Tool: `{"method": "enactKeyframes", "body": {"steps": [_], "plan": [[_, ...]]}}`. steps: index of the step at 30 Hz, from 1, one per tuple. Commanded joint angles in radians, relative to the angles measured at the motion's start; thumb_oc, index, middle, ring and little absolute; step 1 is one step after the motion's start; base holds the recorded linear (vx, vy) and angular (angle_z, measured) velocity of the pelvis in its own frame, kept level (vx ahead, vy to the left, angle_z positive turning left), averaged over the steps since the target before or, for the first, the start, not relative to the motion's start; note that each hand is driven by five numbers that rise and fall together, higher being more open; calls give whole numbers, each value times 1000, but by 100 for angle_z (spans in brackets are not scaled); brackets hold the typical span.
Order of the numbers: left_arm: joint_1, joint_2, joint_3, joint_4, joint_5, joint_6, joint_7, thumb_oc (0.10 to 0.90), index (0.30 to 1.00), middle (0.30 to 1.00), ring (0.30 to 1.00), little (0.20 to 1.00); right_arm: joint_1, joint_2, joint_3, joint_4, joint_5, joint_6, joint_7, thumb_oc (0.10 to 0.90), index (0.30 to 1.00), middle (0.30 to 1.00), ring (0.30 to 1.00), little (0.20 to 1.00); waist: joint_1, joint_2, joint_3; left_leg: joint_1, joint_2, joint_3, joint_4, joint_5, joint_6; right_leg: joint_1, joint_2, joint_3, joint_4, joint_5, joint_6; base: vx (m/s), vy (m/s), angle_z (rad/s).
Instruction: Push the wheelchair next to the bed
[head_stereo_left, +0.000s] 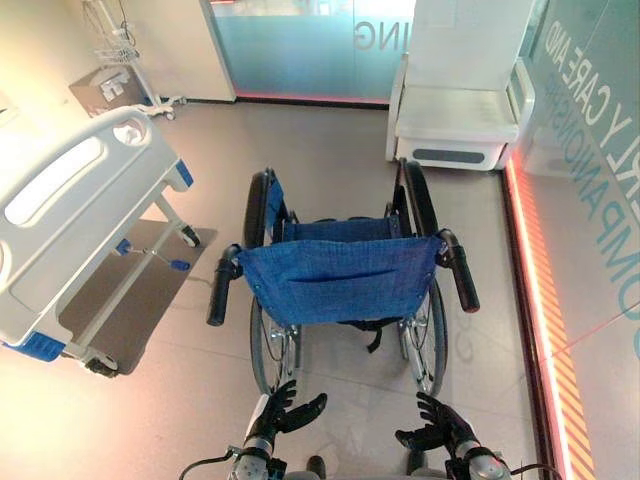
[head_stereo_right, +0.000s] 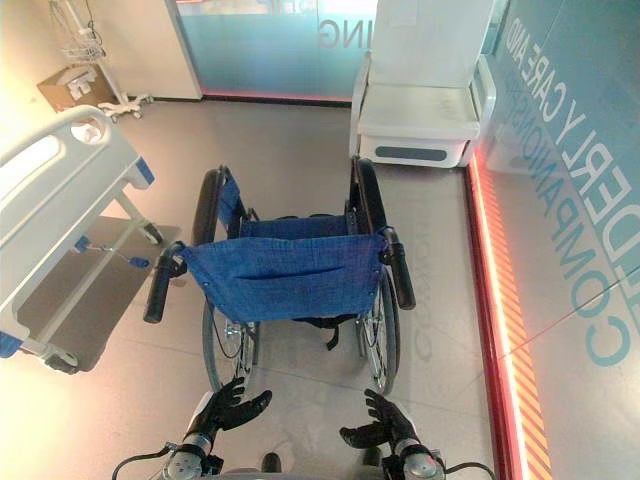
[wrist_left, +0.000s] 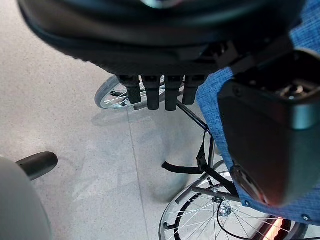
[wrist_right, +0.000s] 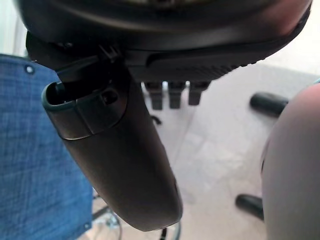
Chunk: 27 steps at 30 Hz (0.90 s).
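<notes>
One wheelchair (head_stereo_left: 345, 285) (two black handles, ungripped); one bed (head_stereo_left: 70, 215); left hand (head_stereo_left: 280, 408), right hand (head_stereo_left: 437, 425), fingers spread.

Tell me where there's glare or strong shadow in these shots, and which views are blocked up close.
Left eye view: an orange light strip glows along the right wall, and the hospital bed casts a dark shadow on the floor. Left wrist view: the left robot hand looms dark before the wheelchair. Right wrist view: the right robot hand blocks the centre.
</notes>
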Motion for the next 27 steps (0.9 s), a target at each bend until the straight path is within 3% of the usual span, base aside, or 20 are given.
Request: {"method": "enactKeyframes", "body": {"steps": [1,3,5,13,18,22,24,27], "plan": [[-70,-40,-15,15,-105,-99,37,800,900,900,900,900,-85,1,-7,0,158,-58,-65,800,900,900,900,900,-5,-6,40,-58,-49,-22,78,-81,28,-18,27,-31,156,-145,-68,0,0,0],[-67,-44,8,11,-165,-109,35,800,900,900,900,900,-85,4,-26,-3,197,-56,-72,800,900,900,900,900,-4,-5,39,-54,-49,-22,76,-80,28,-15,26,-31,155,-143,-67,32,4,0],[-60,-38,113,-48,-288,-129,38,800,900,900,900,900,-89,-3,-89,-69,289,-39,-80,800,900,900,900,900,1,-7,31,-44,-48,-25,68,-81,28,-5,23,-31,146,-140,-64,69,-19,0],[-55,56,354,-250,-460,-181,188,800,900,900,900,900,-119,-102,-234,-318,404,-115,-140,800,900,900,900,900,15,-26,10,-26,-36,-21,56,-84,29,11,26,-33,142,-143,-66,29,-36,3],[-71,108,455,-329,-439,-226,286,800,900,900,900,900,-171,-211,-328,-423,411,-101,-146,800,900,900,900,900,14,-29,-6,-6,-37,-25,42,-84,30,21,27,-31,143,-149,-70,53,14,2],[-80,123,492,-382,-402,-271,344,800,900,900,900,900,-192,-247,-355,-503,417,-102,-174,800,900,900,900,900,12,-28,-11,-3,-37,-29,37,-84,28,22,26,-29,142,-153,-72,0,0,0],[-94,144,513,-437,-314,-297,412,800,900,900,900,900,-208,-266,-375,-577,391,-113,-199,800,900,900,900,900,11,-25,-13,-5,-36,-34,35,-81,27,20,25,-26,143,-154,-72,0,0,0],[-105,168,532,-489,-253,-280,460,800,900,900,900,900,-217,-281,-384,-647,354,-106,-228,800,900,900,900,900,10,-24,-15,-8,-36,-38,33,-77,24,18,23,-26,141,-155,-72,0,0,0]]}}
